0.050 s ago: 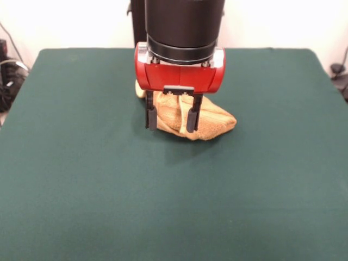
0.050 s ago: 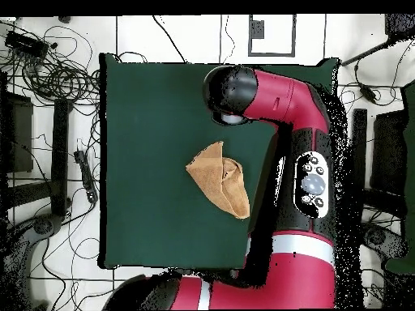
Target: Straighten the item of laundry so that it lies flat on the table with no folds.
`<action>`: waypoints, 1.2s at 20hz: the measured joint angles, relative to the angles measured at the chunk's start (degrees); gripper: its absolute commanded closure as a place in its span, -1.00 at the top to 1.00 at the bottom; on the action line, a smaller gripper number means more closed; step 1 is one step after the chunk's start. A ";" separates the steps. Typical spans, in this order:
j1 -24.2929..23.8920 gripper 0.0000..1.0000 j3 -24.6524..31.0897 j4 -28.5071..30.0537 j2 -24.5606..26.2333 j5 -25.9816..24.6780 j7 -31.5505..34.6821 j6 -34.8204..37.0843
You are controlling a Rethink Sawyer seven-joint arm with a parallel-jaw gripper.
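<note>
The item of laundry (image 1: 213,120), a golden yellow-orange towel, lies folded over itself in a bunched, roughly triangular heap near the middle of the dark green table (image 1: 81,174). My gripper (image 1: 171,127) hangs open in front of the towel's left part. Its two black fingers (image 1: 150,117) stand apart, and the towel shows between them, though I cannot tell whether they touch it. From overhead the towel (image 2: 220,180) shows one flap doubled onto the rest. The black wrist (image 2: 231,91) hides the gripper there.
The red arm (image 2: 304,162) runs along the right side of the table (image 2: 146,121) in the overhead view. Cables and dark gear (image 2: 49,73) lie on the floor beyond the table's left edge.
</note>
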 measured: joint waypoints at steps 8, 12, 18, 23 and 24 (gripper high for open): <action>0.00 1.00 0.00 -1.41 0.19 -0.01 0.00 0.18; 0.00 1.00 -0.04 -5.72 1.47 -0.01 0.00 2.54; -0.01 1.00 -0.05 -14.23 5.29 -0.01 0.00 9.31; -0.01 1.00 -0.05 -17.41 6.76 -0.01 0.00 12.09; -0.01 1.00 -0.05 -18.24 7.20 -0.01 0.00 12.57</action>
